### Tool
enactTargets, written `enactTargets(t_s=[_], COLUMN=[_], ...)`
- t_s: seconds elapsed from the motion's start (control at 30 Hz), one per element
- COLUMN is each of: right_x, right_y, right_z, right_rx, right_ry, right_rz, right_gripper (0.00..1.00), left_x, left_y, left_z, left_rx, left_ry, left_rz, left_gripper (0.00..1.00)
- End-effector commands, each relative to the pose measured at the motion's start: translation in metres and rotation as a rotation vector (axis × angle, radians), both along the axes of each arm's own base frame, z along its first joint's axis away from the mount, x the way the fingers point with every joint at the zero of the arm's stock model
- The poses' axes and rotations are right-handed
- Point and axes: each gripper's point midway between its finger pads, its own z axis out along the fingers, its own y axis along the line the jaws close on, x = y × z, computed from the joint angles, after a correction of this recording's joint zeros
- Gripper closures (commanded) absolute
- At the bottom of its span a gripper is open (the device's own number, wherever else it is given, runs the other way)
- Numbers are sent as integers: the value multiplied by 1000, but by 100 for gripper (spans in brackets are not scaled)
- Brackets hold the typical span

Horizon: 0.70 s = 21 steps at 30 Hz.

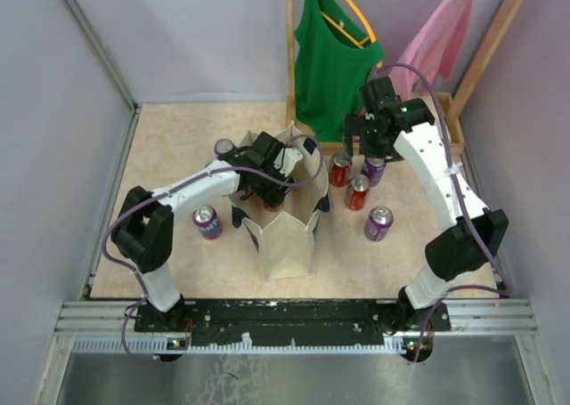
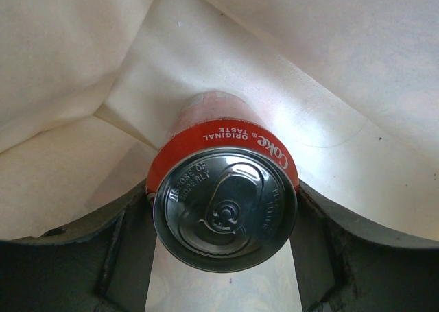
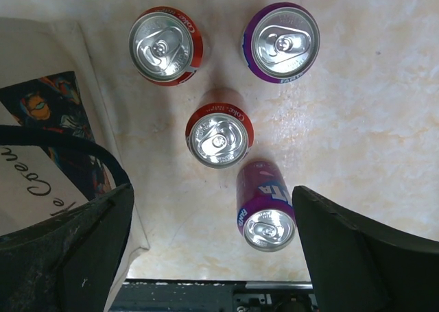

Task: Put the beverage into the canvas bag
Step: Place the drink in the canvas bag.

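1. On the worktop (image 1: 178,156), the left purple can (image 1: 207,222) stands upright at 9 o'clock from the canvas bag (image 1: 287,245). A silver-topped can (image 1: 223,147) stands at 10 o'clock, just beside the left arm.
2. The left end effector (image 2: 223,257) is lowered into the open mouth of the canvas bag. Its fingers (image 2: 127,257) sit at 3 and 9 o'clock on the red cola can (image 2: 225,212) and grip its sides. The can is upright with cream fabric on every side, so the beverage is inside the bag. Whether its base rests on the bag floor cannot be determined.
3. The canvas bag stands upright at the worktop centre, with the left arm's purple cable (image 1: 313,169) looping above its rim.
4. Four upright cans stand at 2 to 3 o'clock from the bag: the rear red can (image 1: 340,168), the rear purple can (image 1: 374,169), the middle red can (image 1: 358,192) and the front purple can (image 1: 378,223).
5. The right end effector (image 3: 212,209) hovers above this group with its jaws fully apart, holding nothing.
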Motion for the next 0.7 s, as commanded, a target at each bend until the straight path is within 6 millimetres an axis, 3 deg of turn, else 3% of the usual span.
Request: enactTargets(t_s=[0.0,0.1,0.37,0.5,0.67], right_x=[-5,-5,-6,-7,-8], right_y=[-3,-1,0,0,-1], right_z=[11,9,3,3,3], right_rx=[21,30,36,35,32], right_ry=[-38,-34,-22,-18,-19], right_rz=[-6,-7,-8,-10,-13], right_gripper=[1,1,1,1,1], left_x=[-4,-4,-10,-12,-12], left_y=[-4,-4,-5,-5,-8], left_z=[5,19,47,56,77], left_rx=[-31,-42,-74,-88,-122], left_ry=[-4,-23,-53,-62,-99], left_rz=[-4,-18,-66,-85,-105], left_gripper=[41,28,7,0,0])
